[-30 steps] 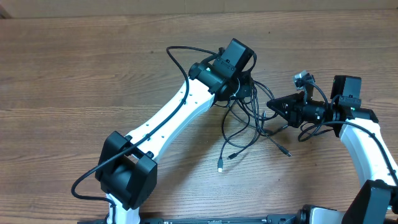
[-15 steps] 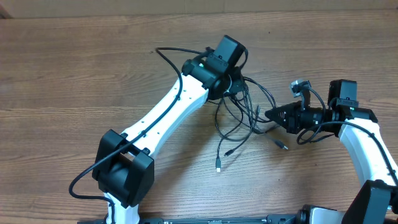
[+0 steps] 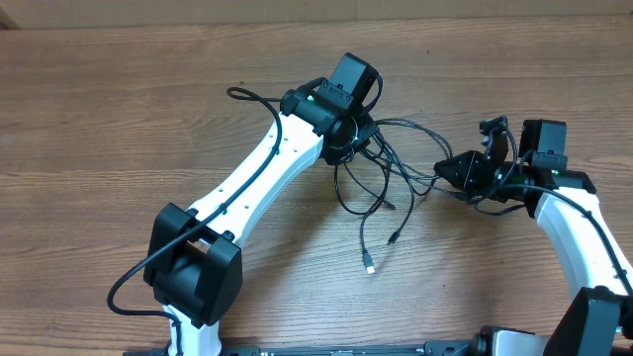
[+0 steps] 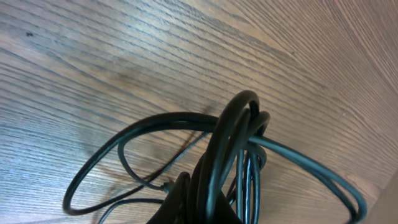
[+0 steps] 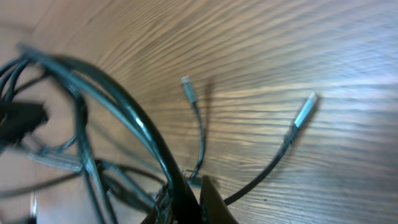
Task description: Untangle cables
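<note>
A tangle of thin black cables (image 3: 388, 170) hangs between my two grippers above the wooden table. Loose ends with small plugs trail down at the middle (image 3: 370, 265). My left gripper (image 3: 348, 138) is shut on a bundle of the cables; the left wrist view shows the looped strands (image 4: 231, 143) running into its jaws (image 4: 205, 208). My right gripper (image 3: 457, 170) is shut on one cable strand (image 5: 134, 118) at the right side of the tangle. The right wrist view shows its fingers (image 5: 189, 202) and two dangling plugs, one silver (image 5: 305, 111), one small (image 5: 188, 88).
The wooden table (image 3: 119, 119) spreads on all sides. The left arm's white link (image 3: 257, 188) crosses the middle diagonally, with its own thicker black cable (image 3: 247, 96) looping off it. The right arm (image 3: 579, 227) stands at the right edge.
The left gripper has moved to the left with its bundle, and the right gripper has moved down. The cables are stretched further apart, and the dangling plug ends have shifted closer together.
</note>
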You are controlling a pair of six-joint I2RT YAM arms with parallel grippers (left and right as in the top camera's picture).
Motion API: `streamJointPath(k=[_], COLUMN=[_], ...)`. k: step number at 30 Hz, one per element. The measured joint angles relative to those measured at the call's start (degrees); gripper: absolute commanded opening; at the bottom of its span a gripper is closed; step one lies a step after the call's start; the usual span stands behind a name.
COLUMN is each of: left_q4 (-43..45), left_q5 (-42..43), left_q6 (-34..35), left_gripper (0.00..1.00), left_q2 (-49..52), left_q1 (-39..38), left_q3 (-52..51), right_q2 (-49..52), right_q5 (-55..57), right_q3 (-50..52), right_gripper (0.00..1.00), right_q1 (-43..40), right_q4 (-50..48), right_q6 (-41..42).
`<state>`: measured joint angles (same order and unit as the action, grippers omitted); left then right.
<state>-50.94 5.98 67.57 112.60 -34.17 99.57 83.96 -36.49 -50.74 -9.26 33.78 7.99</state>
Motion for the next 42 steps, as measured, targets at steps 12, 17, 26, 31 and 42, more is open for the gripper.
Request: streamJointPath(k=[12,17,26,31,42], left_q4=[4.94,5.20,7.23,9.77,10.49], left_q5=[3.54,11.72,18.88,19.76,20.00], left_q6=[-29.57,-40.26,-45.22,-45.55,-45.55], left_gripper=[0.04,0.04,0.04,0.04,0.04], left_q2=[0.15,0.15,0.15,0.15,0.15], left_q1=[4.68,4.13,0.68,-3.17,-5.99], left_q3=[-0.02,0.00,-0.02,0.00,0.00], right_q2=[0.02,0.02,0.02,0.02,0.02], right_q5=[4.76,-5.90,-15.26,-17.53,-17.40], right_q3=[0.02,0.02,0.02,0.02,0.02], right_gripper=[0.49,0.30,0.20,0.30,0.23], right_q1=[-1.92,-1.88,-1.81,-0.70,0.46], right_q4=[-6.03,-6.23,-7.74,-8.70,-12.09], right_q6=[-3.39,-15.58,-24.81,-27.80,-30.34])
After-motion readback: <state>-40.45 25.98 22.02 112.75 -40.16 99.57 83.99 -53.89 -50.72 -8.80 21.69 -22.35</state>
